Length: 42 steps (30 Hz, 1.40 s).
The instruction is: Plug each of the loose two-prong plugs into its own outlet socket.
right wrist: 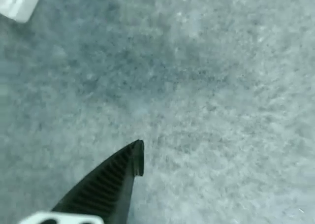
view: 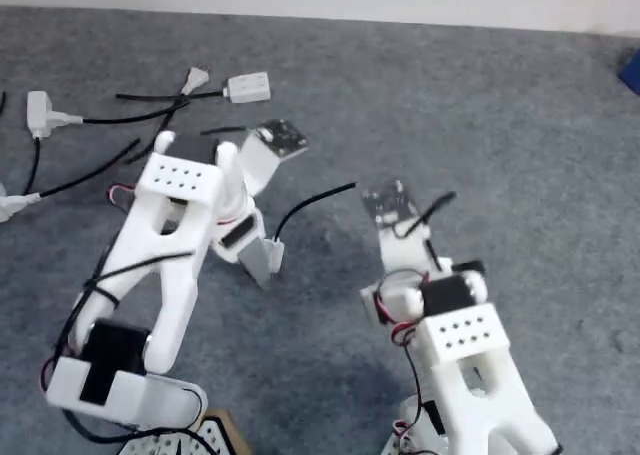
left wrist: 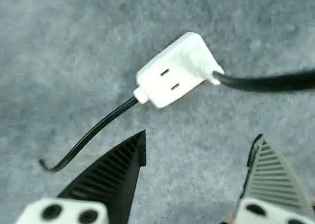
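A white outlet socket (left wrist: 174, 69) with two slots lies on the grey carpet, a black cord leaving each end. My left gripper (left wrist: 201, 138) hovers just short of it, open, with nothing between its fingers. In the high view the left gripper (view: 265, 258) points down at mid-table, and a black cord (view: 315, 203) runs out from under it. My right gripper (view: 400, 220) hangs over bare carpet to the right. One black finger (right wrist: 113, 179) shows, with no second finger near it. More white plugs and sockets (view: 248, 87) (view: 40, 110) lie at the far left.
Black cords (view: 120, 120) cross the far-left carpet beside a small white plug (view: 195, 77). A white piece (right wrist: 17, 2) sits at the corner of the right wrist view. A blue thing (view: 630, 70) is at the right edge and a board (view: 215, 430) at the front.
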Each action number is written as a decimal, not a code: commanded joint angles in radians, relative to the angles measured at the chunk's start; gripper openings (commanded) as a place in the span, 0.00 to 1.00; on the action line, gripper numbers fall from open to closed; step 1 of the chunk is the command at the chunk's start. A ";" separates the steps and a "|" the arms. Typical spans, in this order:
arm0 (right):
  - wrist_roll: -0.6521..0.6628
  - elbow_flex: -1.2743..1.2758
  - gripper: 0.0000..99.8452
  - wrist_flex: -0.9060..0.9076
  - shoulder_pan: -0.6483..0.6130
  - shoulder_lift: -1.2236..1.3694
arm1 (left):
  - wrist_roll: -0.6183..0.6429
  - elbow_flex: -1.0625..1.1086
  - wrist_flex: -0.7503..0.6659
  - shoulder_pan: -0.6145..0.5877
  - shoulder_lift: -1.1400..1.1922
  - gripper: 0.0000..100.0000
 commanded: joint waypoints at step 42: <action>-0.063 0.213 0.55 -0.383 0.008 -0.041 | -0.397 -0.544 -0.018 -0.185 0.541 0.01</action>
